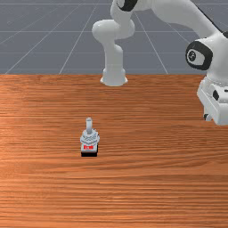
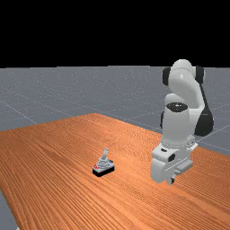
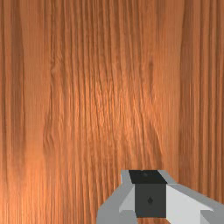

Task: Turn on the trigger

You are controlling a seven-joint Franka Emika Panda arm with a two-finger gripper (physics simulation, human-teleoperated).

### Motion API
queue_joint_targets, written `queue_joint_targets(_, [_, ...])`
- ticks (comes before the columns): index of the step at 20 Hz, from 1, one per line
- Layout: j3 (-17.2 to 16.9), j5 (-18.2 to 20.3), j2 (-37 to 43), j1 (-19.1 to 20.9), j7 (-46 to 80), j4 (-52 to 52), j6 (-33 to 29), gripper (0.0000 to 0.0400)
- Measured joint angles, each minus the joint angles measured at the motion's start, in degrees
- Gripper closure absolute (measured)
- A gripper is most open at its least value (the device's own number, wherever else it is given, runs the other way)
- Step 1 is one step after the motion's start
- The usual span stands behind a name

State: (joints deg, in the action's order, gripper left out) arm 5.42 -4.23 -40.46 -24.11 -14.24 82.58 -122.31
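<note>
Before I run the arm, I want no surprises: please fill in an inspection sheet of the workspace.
Surface: orange-brown wooden table, grain running across the front view
Job's things: grey joystick standing on its black base, stick up, red marking facing the front camera
Clutter: nothing seen
Gripper: apart from the joystick, toward the front view's right
Cables: nothing seen
Surroundings: grey floor with pale lines beyond the table
</note>
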Motion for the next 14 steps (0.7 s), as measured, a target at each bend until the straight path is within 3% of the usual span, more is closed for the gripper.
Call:
queue_joint_targets(3, [0.2, -0.3, 0.9, 0.1, -0.7, 1.9, -1.2, 0.0400])
queue_joint_targets(4, [1.4, 2.0, 3.9, 1.1, -1.0, 7.7, -5.1, 0.0400])
queue_joint_targets(6, [1.6, 1.9, 9.9, 0.2, 1.2, 17.7, -8.9, 0.0400])
queue_joint_targets(7, [-0.2, -2.5, 12.6, -2.8, 6.7, 21.3, -6.8, 0.0400])
queue_joint_targets(11, [1.5, -5.4, 22.6, -7.1, 15.0, 36.2, -8.2, 0.0400])
queue_joint_targets(12, [2.5, -3.5, 26.5, -6.6, 14.3, 43.4, -17.9, 0.0400])
queue_joint_targets(14, [3.3, -7.2, 31.4, -8.5, 20.9, 50.7, -21.6, 0.0400])
